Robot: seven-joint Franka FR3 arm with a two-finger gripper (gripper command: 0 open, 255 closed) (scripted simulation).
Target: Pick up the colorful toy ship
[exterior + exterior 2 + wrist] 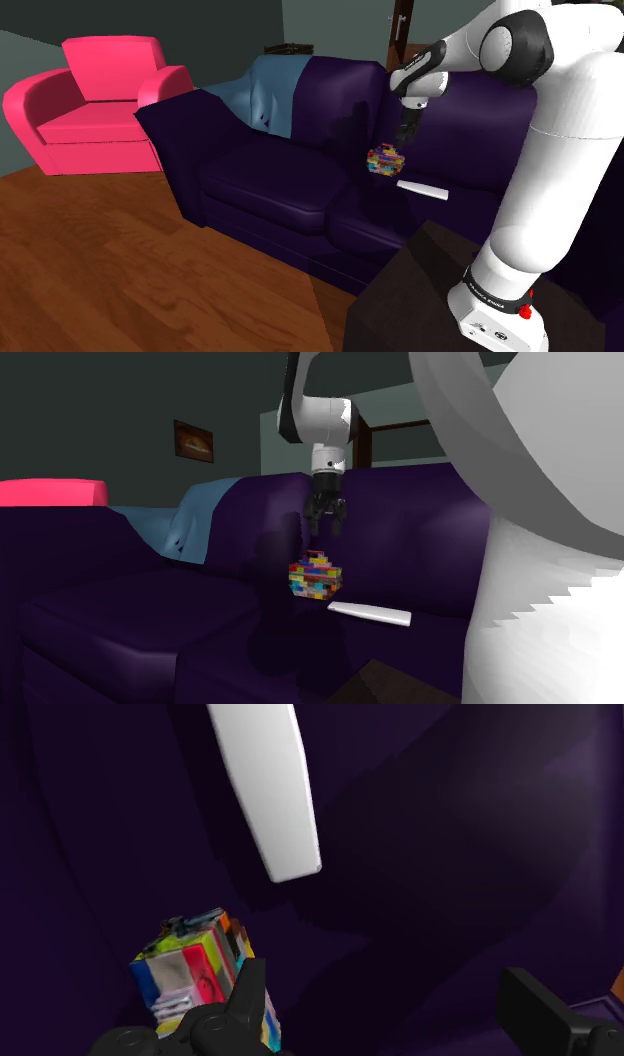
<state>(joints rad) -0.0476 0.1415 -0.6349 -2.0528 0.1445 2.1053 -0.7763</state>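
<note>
Hand (326, 530) open above sofa seat (110, 627), colorful toy ship (315, 576) just below it

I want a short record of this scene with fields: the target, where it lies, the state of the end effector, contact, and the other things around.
target: colorful toy ship, made of many-coloured blocks
support: seat of the dark purple sofa
end effector: open, pointing down, above the ship
contact: none seen; the ship lies beside one finger, not between the two
nearest thing: flat white object on the same seat, apart from the ship
surroundings: blue cloth over the sofa back; pink armchair; wooden floor
</note>
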